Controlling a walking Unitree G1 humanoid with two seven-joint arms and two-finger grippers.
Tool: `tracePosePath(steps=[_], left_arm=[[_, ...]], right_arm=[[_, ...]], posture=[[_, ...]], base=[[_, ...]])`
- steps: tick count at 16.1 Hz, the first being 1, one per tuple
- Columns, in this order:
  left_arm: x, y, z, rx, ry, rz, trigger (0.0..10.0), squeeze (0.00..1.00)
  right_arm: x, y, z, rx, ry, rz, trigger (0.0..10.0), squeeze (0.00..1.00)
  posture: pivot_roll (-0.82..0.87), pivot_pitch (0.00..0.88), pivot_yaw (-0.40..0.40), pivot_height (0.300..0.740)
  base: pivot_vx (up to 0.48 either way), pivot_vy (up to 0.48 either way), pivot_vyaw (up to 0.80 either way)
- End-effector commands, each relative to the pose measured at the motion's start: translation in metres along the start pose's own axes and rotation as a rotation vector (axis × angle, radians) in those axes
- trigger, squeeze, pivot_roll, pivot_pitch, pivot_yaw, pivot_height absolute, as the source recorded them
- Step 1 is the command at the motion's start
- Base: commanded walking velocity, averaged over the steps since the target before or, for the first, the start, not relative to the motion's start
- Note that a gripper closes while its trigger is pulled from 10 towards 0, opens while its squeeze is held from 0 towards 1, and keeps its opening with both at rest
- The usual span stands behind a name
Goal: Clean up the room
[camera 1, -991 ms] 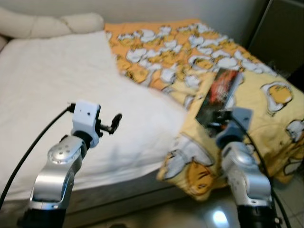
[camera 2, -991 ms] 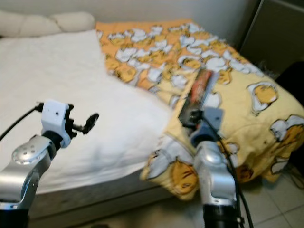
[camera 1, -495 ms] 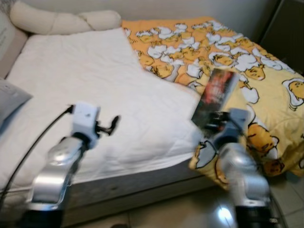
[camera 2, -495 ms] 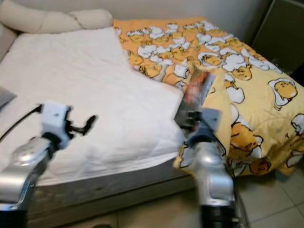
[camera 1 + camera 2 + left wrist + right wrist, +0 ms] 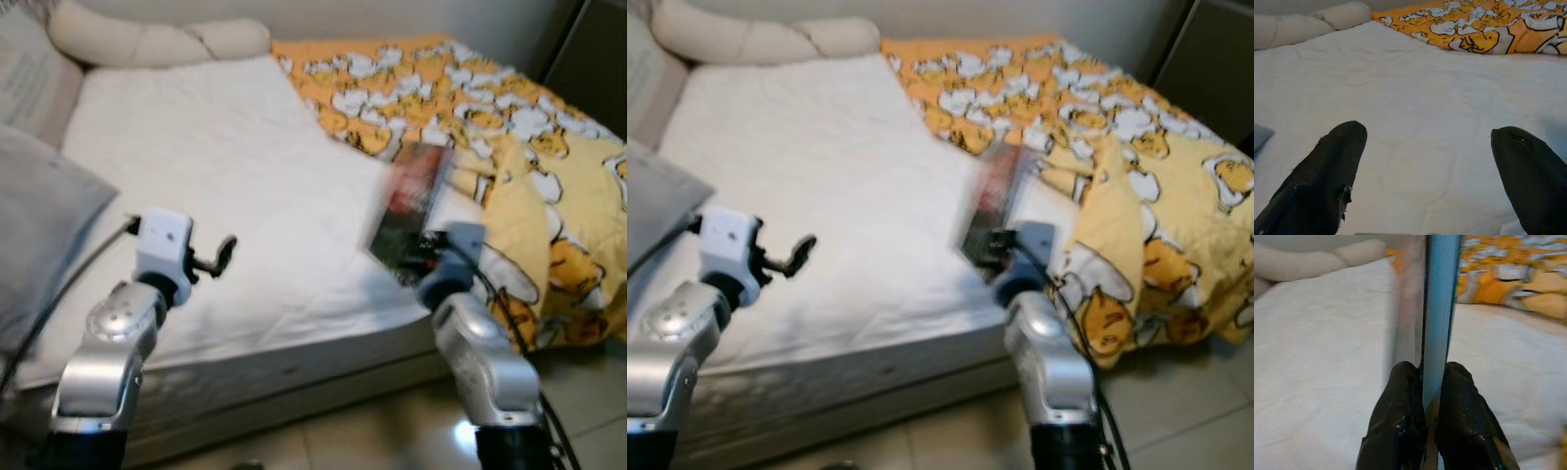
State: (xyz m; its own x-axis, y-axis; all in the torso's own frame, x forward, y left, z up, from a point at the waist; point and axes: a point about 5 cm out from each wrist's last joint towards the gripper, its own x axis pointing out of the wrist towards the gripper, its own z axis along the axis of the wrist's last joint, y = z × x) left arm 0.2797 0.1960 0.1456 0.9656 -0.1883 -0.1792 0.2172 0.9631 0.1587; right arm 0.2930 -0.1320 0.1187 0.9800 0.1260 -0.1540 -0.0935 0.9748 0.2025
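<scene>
My right gripper (image 5: 1425, 396) is shut on a thin book with a dark red-and-black cover (image 5: 404, 211), held upright over the front right part of the bed; in the right wrist view its blue edge (image 5: 1439, 308) rises between the two black fingers (image 5: 1400, 416). My left gripper (image 5: 1425, 171) hangs open above the white mattress cover (image 5: 235, 166), nothing between its fingers (image 5: 1327, 171). A yellow-orange blanket with an egg print (image 5: 529, 147) lies bunched on the bed's right side.
A grey pillow (image 5: 39, 235) lies at the bed's left edge and a long cream bolster (image 5: 157, 39) along the head. A dark cabinet (image 5: 588, 49) stands at the far right. Glossy tiled floor (image 5: 392, 431) runs in front of the bed.
The whole view has swung left, bringing the grey pillow into sight. My right gripper has carried the book leftward over the white mattress.
</scene>
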Motion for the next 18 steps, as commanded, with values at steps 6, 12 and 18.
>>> tracePosePath(steps=[6, 12, 18], left_arm=[[0.0041, -0.0050, 0.0022, -0.003, -0.015, 0.003, 10.0, 0.00], [0.0066, -0.0100, 0.0107, -0.001, -0.068, -0.006, 10.0, 0.00], [0.0081, -0.0105, 0.0114, -0.012, -0.070, 0.002, 10.0, 0.00]], right_arm=[[-0.0004, -0.0097, 0.0099, -0.008, -0.031, -0.035, 10.0, 0.00], [0.0012, -0.0128, 0.0125, -0.007, -0.039, -0.053, 10.0, 0.00], [0.0018, -0.0139, 0.0112, -0.027, -0.024, -0.052, 10.0, 0.00]], posture=[[0.05, 0.000, 0.008, 0.740], [0.05, 0.000, 0.001, 0.740], [0.06, 0.000, -0.001, 0.740]], base=[[0.000, 0.309, 0.00], [0.000, 0.000, 0.00], [0.234, 0.000, 0.00]])
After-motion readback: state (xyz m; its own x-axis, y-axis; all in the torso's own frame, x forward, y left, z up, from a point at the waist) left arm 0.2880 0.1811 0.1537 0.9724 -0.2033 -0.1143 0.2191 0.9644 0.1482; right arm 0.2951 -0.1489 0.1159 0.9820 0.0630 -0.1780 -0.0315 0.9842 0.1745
